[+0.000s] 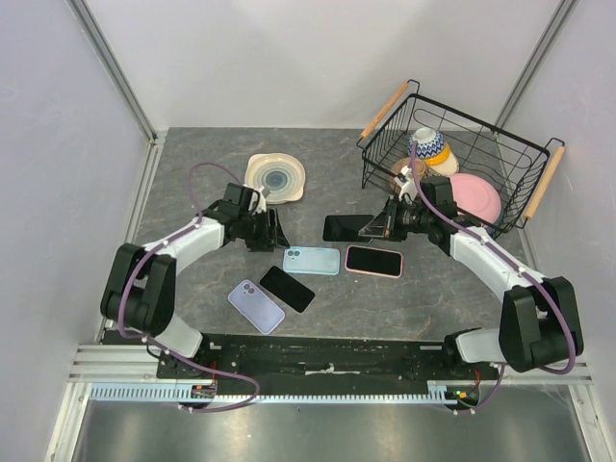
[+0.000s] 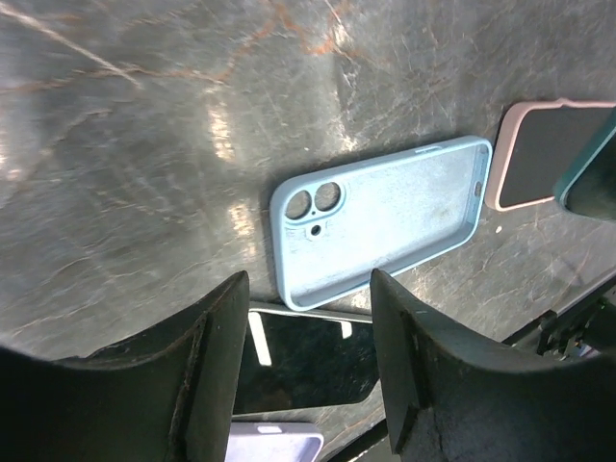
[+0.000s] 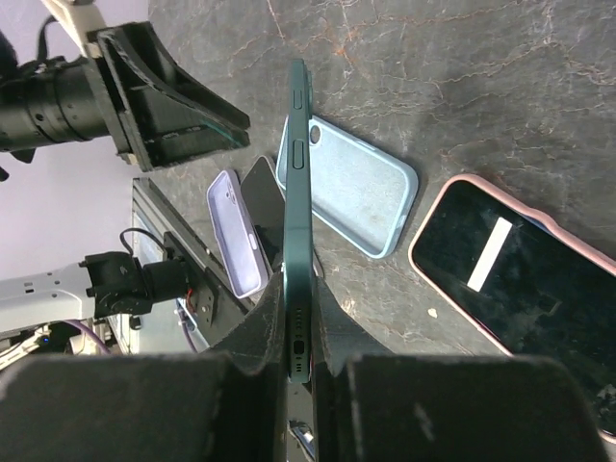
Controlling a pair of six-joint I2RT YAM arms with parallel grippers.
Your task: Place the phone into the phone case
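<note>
1. Top view: right jaws clamp a dark phone [image 1: 340, 228] by its front and back faces, mid-frame. An empty light-blue case [image 1: 312, 260] lies flat on the desk [image 1: 385, 308] just below it.
2. Left wrist: left jaws apart, holding nothing. Case [image 2: 385, 217] centre frame, hollow side up.
3. Right wrist: phone [image 3: 298, 221] edge-on at centre frame, case [image 3: 361, 192] right of it.

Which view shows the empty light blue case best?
Left wrist: the light blue case lies almost whole and close, camera cutouts clear. Top external shows it small; right wrist hides one edge behind the gripped phone.
</note>
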